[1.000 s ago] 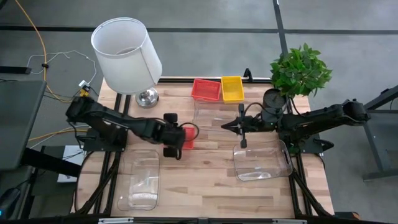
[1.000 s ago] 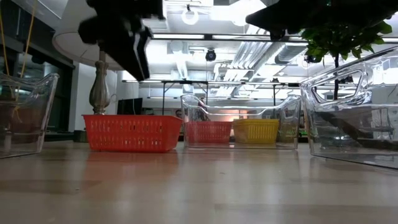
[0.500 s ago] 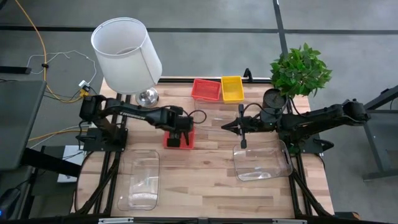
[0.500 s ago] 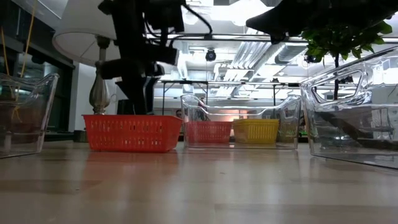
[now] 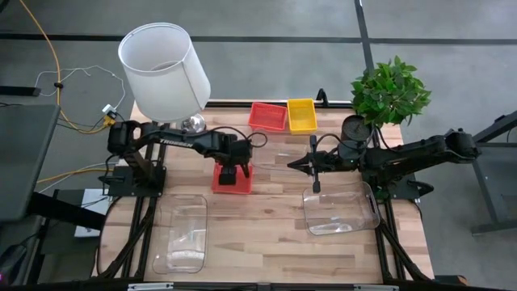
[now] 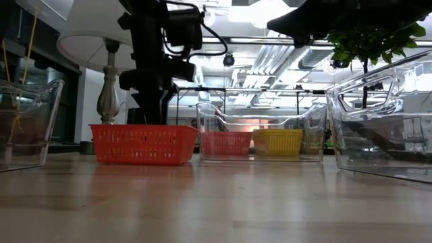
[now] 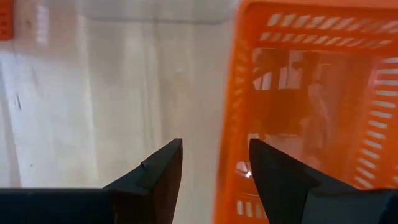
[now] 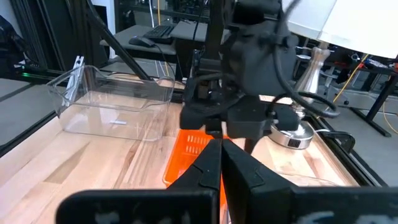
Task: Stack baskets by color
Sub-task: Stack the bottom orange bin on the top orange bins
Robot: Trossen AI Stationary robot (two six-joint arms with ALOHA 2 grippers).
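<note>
We are hovering our left end effector [image 7: 213, 163], fingers spread, astride one wall of the red basket [image 5: 232, 179] sitting mid-counter [image 5: 266, 234]. It looks light, stiff and thin-meshed, so that rim wall seems the best hold. Our right end effector [image 5: 316, 187] is waiting, pressed together.

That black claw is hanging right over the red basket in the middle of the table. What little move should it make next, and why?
Probably close on the wall. The left gripper is open, its fingers straddling one side wall of the middle red basket, which sits flat on the table. Pinching that wall would let it lift the basket toward the other red basket at the back. The right gripper waits, shut.
</note>
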